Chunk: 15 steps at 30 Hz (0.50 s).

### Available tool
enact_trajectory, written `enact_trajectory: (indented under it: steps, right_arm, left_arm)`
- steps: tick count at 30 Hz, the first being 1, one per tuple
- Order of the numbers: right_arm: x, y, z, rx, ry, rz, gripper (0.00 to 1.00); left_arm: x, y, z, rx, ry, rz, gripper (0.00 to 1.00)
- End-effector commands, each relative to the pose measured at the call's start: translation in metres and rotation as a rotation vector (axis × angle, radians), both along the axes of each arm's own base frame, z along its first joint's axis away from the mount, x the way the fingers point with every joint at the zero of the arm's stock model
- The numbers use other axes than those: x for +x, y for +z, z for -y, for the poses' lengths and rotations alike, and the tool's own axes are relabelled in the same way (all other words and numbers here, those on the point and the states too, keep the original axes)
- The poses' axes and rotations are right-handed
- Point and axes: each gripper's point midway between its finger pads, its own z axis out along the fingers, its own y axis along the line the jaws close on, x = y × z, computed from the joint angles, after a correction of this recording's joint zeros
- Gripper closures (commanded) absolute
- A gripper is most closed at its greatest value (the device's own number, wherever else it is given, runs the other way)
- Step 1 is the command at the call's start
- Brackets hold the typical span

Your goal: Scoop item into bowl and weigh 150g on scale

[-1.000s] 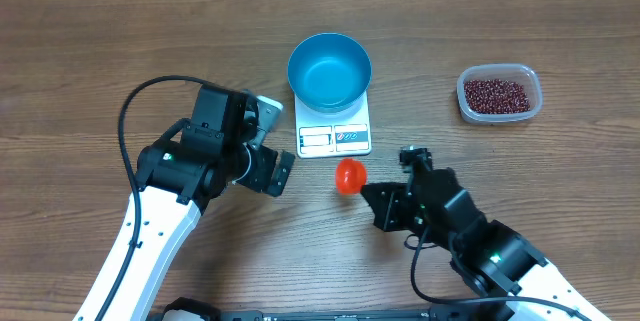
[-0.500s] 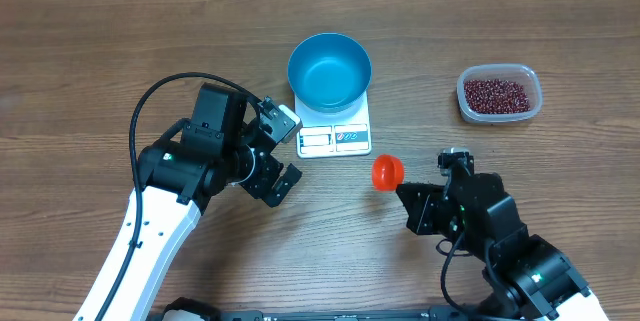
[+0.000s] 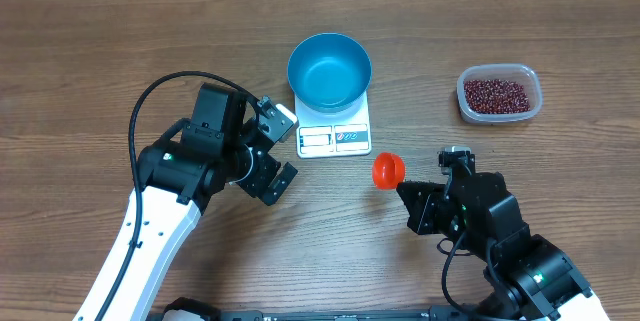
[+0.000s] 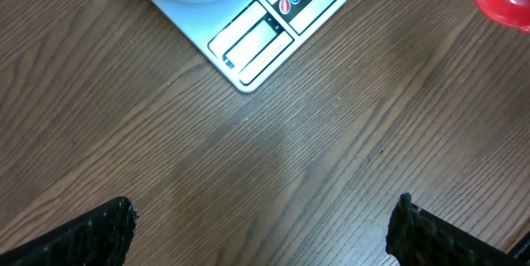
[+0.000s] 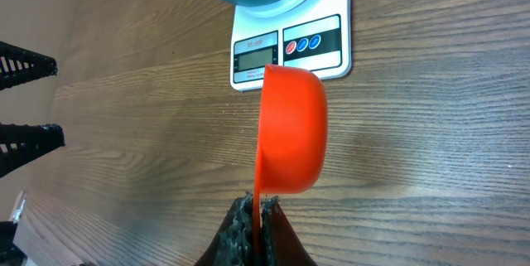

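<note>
Standing on the flat white square scale (image 3: 335, 139), the deep blue bowl (image 3: 329, 71) is seen overhead, well apart from the red-brown beans (image 3: 497, 93) in a clear tub (image 3: 536, 86). At the left wrist, the left gripper (image 4: 265, 237) is shown wide, empty. At the right wrist, the right gripper (image 5: 257, 216) is clamped on an orange plastic scoop (image 5: 291, 129), whose thin handle may be twisted under load.

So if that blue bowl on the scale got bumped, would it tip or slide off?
Probably slides rather than tips: the bowl is broad and empty. It overhangs the small scale, so a hard shove might push it off. It looks like light plastic, so easy to move.
</note>
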Motion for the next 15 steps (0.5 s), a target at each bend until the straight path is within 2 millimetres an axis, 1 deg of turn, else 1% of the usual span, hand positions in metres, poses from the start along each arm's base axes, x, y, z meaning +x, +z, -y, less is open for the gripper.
enact_trajectory:
  steps: [1,4,10,15]
  right_arm:
    - [0.004,0.019,0.000,0.016,0.003,0.051,0.96]
    - [0.004,0.019,0.000,0.017,0.003,0.050,0.96]
    - [0.004,0.019,0.000,0.018,0.001,0.048,0.96]
    - [0.004,0.019,0.000,0.018,0.001,0.048,0.96]
  left_arm:
    - [0.007,0.007,-0.002,0.008,0.001,0.030,0.00]
    - [0.007,0.008,-0.002,-0.007,0.035,0.018,0.00]
    - [0.006,0.012,-0.002,-0.009,0.034,0.025,0.00]
    - [0.005,0.027,-0.002,-0.011,0.030,0.036,0.00]
